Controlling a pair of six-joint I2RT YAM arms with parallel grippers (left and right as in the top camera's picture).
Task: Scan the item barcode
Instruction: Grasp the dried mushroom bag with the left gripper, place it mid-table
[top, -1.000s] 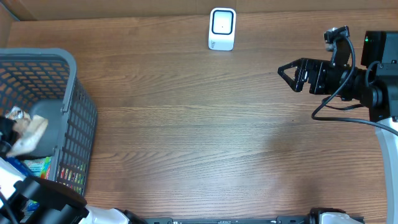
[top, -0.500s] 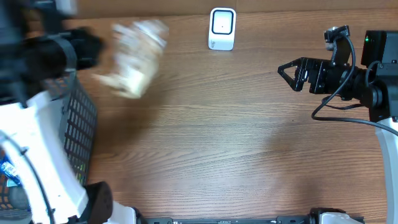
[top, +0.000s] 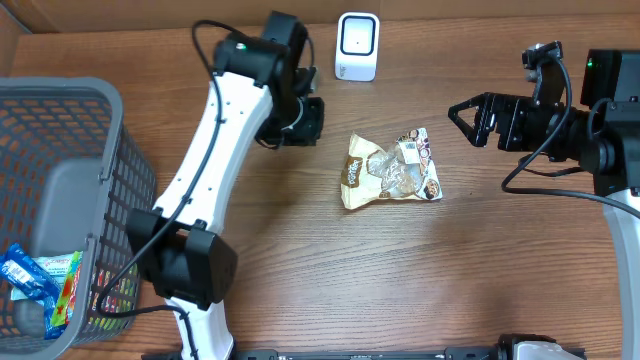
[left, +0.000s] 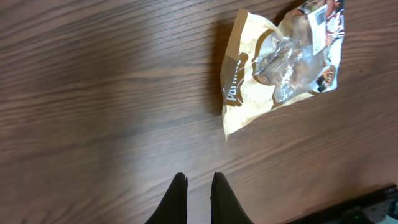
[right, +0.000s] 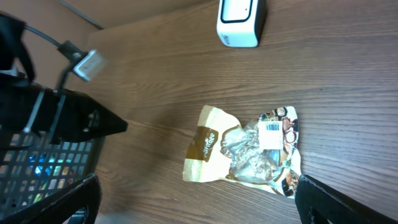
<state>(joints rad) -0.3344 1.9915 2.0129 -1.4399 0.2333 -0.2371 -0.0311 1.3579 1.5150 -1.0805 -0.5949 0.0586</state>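
The bag (top: 390, 170) lies flat on the table (top: 300, 260), about midway between the two arms and a little in front of the scanner (top: 357, 45). Its white barcode label (right: 270, 135) faces up, on the end nearer the right arm; the tan end points toward the left arm. Nothing is touching it.

The left gripper (left: 198, 186) hangs over bare wood just beside the tan end, its fingers pressed together on nothing. The right gripper (top: 462, 120) waits off to the side, spread wide and empty. The basket (top: 110, 150) stands well apart on the left.

As I see it, the step in hand is picking the bag up and showing it to the scanner. Whichever arm goes in should take the tan end or a side seam, never the label corner, so no finger covers the bars. The film looks crinkly and shiny, so a grip close to an edge, with the bag hanging taut, should keep the label flat. Then the label has to be turned toward the scanner's window and held steady there, squarely and close.
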